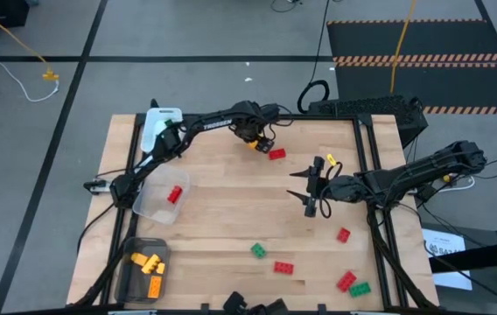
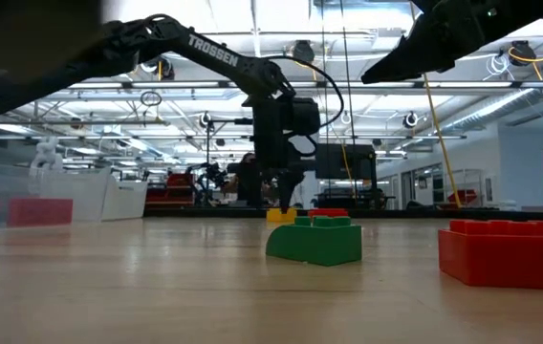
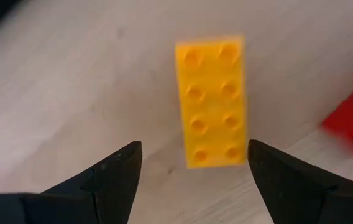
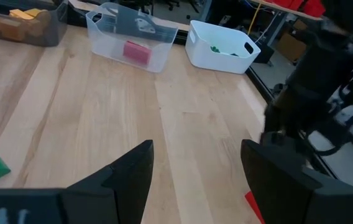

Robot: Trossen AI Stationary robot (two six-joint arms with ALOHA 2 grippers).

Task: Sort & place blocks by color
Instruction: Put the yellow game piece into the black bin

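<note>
Blocks lie scattered over the table point(image 1: 231, 210): a yellow block point(image 3: 214, 102) sits near the far edge under the left gripper point(image 1: 260, 140), with a red block point(image 1: 276, 154) just beside it, while more red and green ones lie toward the near edge, among them a green block point(image 1: 257, 250) and a red pair point(image 1: 283, 267). One red block rests in the clear tray point(image 1: 157, 203), several yellow ones in the dark tray point(image 1: 130, 273), and green ones in the white tray point(image 4: 223, 45). Left gripper hangs straight over the yellow block, fingers spread wide on either side of it and holding nothing, so the step in hand looks like the pick of this block. Next it likely needs to drop until the fingers flank the block's long sides, close, lift, and carry it to the dark tray at the near left corner. Right gripper point(image 1: 312, 191) waits above the middle of the table, also open and empty. Table is pale wood planking in a black frame; around it grey floor with cables, and beyond, a large bright workshop hall
</note>
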